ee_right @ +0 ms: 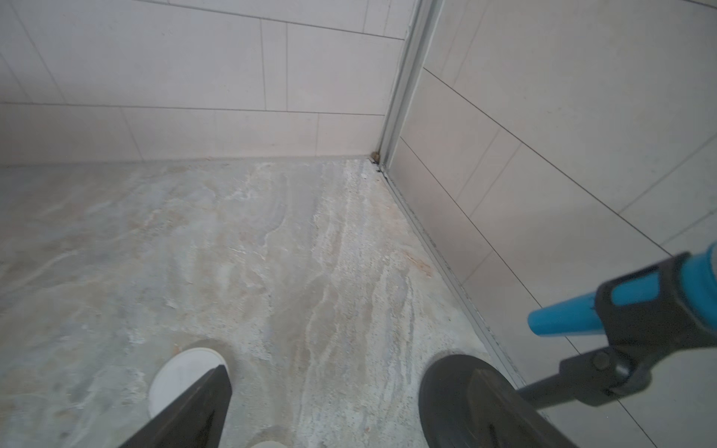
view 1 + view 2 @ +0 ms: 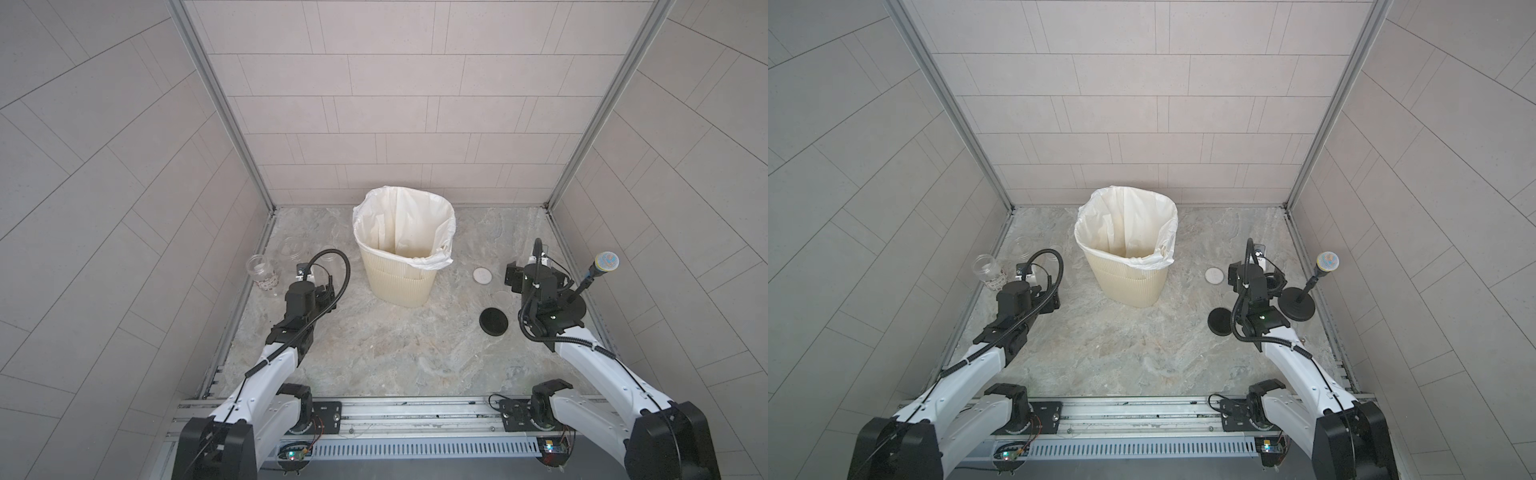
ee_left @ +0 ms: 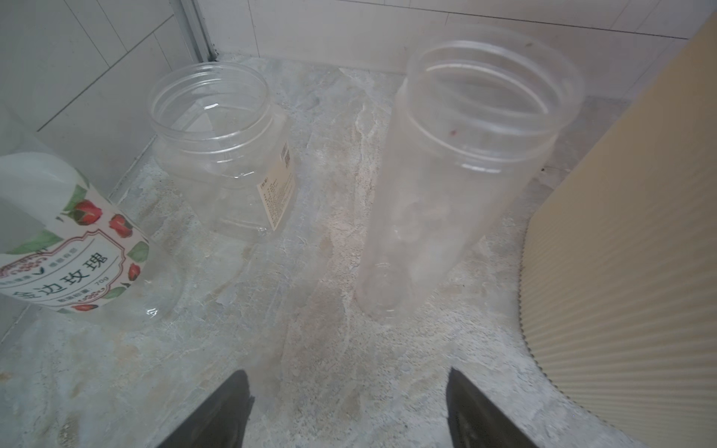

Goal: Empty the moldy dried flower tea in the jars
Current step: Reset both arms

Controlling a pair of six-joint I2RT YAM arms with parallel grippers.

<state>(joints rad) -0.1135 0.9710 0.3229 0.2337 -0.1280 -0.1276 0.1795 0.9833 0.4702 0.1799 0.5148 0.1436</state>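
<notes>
- left gripper [image 3: 345, 388]: dark fingers [image 3: 232, 403] spread wide, nothing held or touched; bare table [image 3: 295, 341] seen between them.
- right gripper [image 1: 349, 388]: fingers [image 1: 201, 403] spread wide, nothing held. One tip is seen in front of the white lid [image 1: 182, 372], the other in front of the black round stand base [image 1: 446, 384]; contact cannot be told.
- tall jar [image 3: 458, 186]: clear, slightly cloudy plastic cylinder with a threaded neck, ahead of the left fingers and just beside the bin [image 3: 620, 252] on its left. It is upright, long axis vertical, mouth up, lidless. A reddish speck [image 3: 452, 132] is seen at the neck.
- squat jar [image 3: 217, 155]: clear, squarish body, round threaded neck, beige side label. It is upright, mouth up, further left of the bin.
- labelled jar [image 3: 70, 240]: clear, red-and-white rose label, upright, farthest left of the bin.
- bin: cream, ribbed wall, lined with a crinkled white liner [image 2: 399, 220].
- white lid, clear lid [image 2: 500, 297] and black lid [image 2: 493, 321]: flat discs laid right of the bin.
- table: marbled grey-beige stone look.
</notes>
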